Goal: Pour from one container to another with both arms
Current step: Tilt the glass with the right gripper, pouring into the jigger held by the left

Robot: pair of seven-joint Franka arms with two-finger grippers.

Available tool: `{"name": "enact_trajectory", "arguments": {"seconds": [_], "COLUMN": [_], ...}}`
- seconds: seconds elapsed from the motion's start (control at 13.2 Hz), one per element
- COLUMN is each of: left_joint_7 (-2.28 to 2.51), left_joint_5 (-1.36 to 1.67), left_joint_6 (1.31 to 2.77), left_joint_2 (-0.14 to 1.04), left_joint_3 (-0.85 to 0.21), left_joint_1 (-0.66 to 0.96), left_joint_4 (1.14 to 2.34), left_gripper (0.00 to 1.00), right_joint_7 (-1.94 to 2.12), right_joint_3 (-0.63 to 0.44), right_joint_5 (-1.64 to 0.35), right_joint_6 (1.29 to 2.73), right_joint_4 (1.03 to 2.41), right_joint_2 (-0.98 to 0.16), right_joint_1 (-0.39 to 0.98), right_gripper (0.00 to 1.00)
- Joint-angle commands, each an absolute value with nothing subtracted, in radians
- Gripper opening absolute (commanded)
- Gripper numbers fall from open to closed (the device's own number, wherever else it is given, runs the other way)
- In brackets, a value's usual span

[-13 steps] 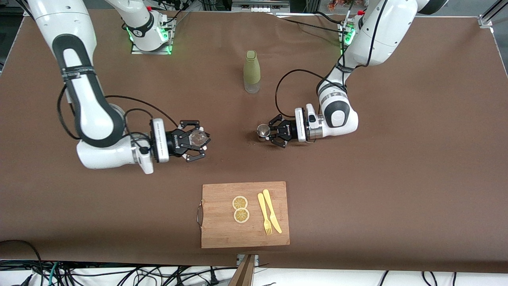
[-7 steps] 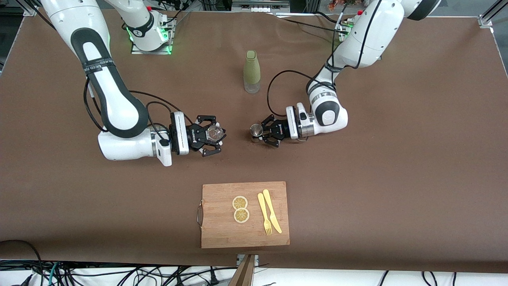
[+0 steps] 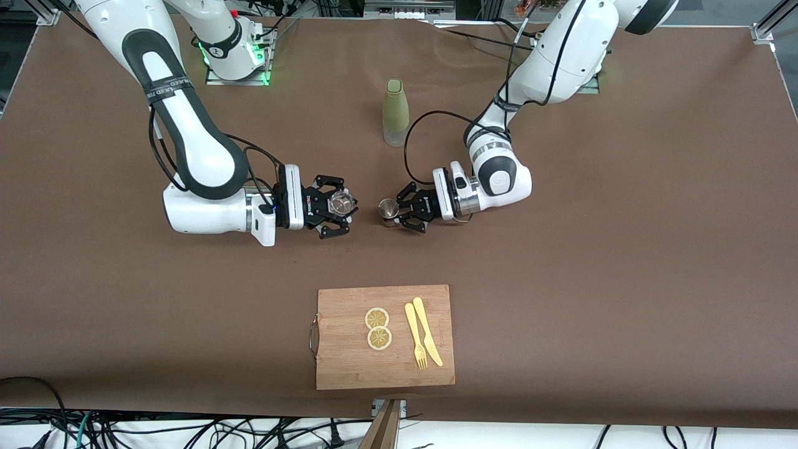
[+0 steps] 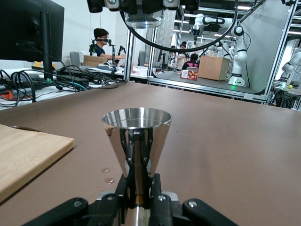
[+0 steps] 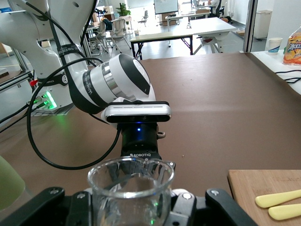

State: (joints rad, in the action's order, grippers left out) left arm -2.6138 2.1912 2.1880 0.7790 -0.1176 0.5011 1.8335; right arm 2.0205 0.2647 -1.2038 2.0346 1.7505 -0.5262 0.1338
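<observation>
Both arms reach in low over the middle of the table, and their hands face each other a short gap apart. My right gripper (image 3: 340, 210) is shut on a clear glass beaker (image 3: 341, 202), which stands upright with its rim open (image 5: 130, 181). My left gripper (image 3: 399, 213) is shut on the narrow waist of a steel cone-shaped measuring cup (image 3: 389, 209), also upright (image 4: 136, 134). In the left wrist view the beaker (image 4: 143, 14) shows past the steel cup. The right wrist view shows the left gripper (image 5: 141, 151) past the beaker's rim.
A green bottle (image 3: 395, 113) stands farther from the front camera than both hands. A wooden cutting board (image 3: 349, 365) lies nearer to the camera, with two lemon slices (image 3: 378, 328) and a yellow fork and knife (image 3: 423, 340). A few water drops (image 4: 109, 175) lie on the brown table.
Both arms have carried their containers toward each other over the table's middle. The gap between the beaker and the steel cup has shrunk. Both grips are unchanged.
</observation>
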Motion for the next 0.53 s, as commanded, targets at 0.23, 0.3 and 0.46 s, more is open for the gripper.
{"name": "enact_trajectory", "arguments": {"seconds": [0.23,0.3,0.46], "left_joint_7": [-2.574,-2.574,-2.583], "left_joint_5": [2.29,2.29,2.289], "left_joint_6": [2.266,2.269,2.272], "left_joint_2": [0.821,0.821,0.819], "left_joint_3": [-0.104,-0.103,-0.103], "left_joint_1": [0.569,0.571,0.572], "left_joint_4": [1.747,1.741,1.738], "left_gripper": [0.0,0.0,0.0], "right_joint_7": [2.023,2.022,2.019], "right_joint_3": [0.313,0.313,0.313], "right_joint_5": [-1.137,-1.132,-1.115], "right_joint_6": [2.164,2.18,2.189], "right_joint_4": [1.891,1.901,1.905], "right_joint_2": [-0.42,-0.42,-0.422], "right_joint_1": [0.136,0.144,0.149], "right_gripper": [0.0,0.0,0.0]}}
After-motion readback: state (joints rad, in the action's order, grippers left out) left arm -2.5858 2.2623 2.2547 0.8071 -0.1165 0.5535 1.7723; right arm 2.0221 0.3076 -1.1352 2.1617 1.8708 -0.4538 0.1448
